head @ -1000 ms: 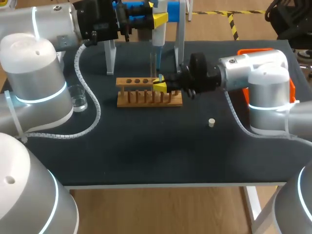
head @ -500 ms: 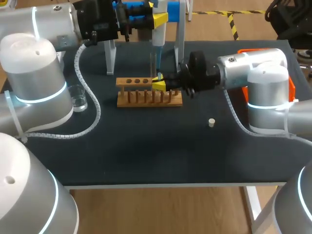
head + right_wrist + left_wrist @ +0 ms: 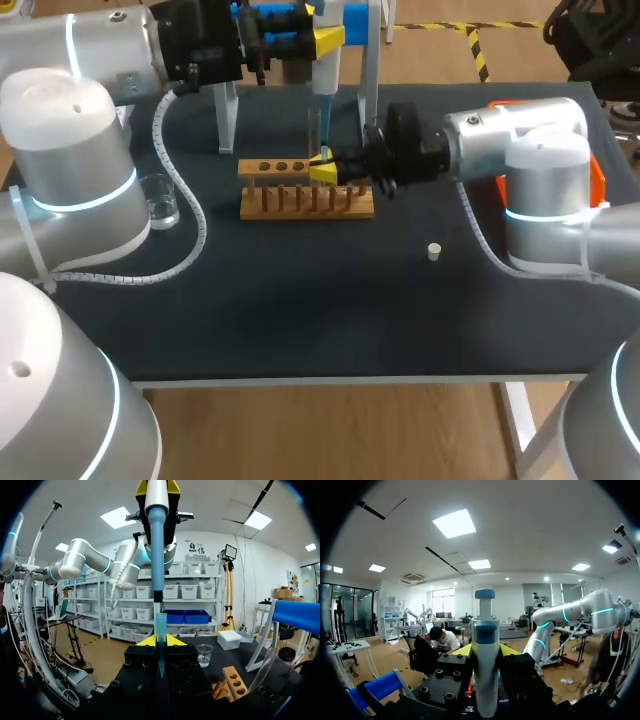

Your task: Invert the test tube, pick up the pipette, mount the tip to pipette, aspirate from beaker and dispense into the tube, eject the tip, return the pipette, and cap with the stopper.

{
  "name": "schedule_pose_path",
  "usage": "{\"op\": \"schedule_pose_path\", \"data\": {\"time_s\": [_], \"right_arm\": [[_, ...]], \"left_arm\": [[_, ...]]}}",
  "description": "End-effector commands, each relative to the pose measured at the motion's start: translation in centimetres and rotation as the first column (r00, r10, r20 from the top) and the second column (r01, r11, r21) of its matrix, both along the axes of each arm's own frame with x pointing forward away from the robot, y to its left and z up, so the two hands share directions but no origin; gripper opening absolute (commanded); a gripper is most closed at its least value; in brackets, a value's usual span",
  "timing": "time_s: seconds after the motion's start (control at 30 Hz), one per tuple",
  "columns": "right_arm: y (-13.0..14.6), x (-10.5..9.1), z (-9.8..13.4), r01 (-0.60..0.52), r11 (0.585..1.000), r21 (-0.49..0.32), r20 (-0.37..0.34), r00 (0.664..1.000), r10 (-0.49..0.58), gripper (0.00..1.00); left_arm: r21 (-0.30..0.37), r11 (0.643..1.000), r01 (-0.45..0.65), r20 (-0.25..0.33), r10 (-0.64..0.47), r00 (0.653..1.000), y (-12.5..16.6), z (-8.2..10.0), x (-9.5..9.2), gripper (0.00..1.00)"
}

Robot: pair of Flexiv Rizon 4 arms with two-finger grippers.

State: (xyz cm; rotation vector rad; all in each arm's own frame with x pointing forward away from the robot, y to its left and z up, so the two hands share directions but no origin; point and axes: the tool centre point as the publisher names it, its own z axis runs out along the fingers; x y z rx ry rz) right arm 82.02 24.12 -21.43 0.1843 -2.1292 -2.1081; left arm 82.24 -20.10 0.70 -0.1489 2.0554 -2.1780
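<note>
Stopper (image 3: pixel 433 251) lies alone on the desk (image 3: pixel 300 320), near side. Beaker (image 3: pixel 160 200) stands left of the wooden rack (image 3: pixel 305 200). Over the rack's right end, right tool (image 3: pixel 323 171) is clamped on the blue tip (image 3: pixel 160 630), upright. Directly above, left tool (image 3: pixel 485 652) grips the pipette (image 3: pixel 325 70), w/ a small gap btwn nozzle and tip.

pipette (image 3: pixel 485 667) white-blue | tip (image 3: pixel 160 626) blue | rack (image 3: pixel 300 207) tan | stopper (image 3: pixel 434 251) cream
</note>
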Motion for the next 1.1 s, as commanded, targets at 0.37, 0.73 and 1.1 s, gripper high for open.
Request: {"op": "schedule_pose_path", "data": {"time_s": [0.37, 0.73, 1.1], "right_arm": [[0.2, 0.0, 0.5, -0.007, 1.000, 0.003, 0.005, 1.000, 0.007, 0.00], [0.1, 0.0, 0.7, -0.007, 1.000, 0.006, 0.009, 1.000, 0.007, 0.00], [0.1, -0.1, 1.2, -0.011, 1.000, 0.013, 0.017, 1.000, 0.011, 0.00]], "left_arm": [[0.002, 1.000, 0.003, -0.001, -0.003, 1.000, 0.2, 0.1, 0.0, 0.00], [0.002, 1.000, 0.003, -0.001, -0.003, 1.000, 0.2, 0.1, 0.0, 0.00], [0.002, 1.000, 0.003, -0.001, -0.003, 1.000, 0.2, 0.1, 0.0, 0.00]]}}
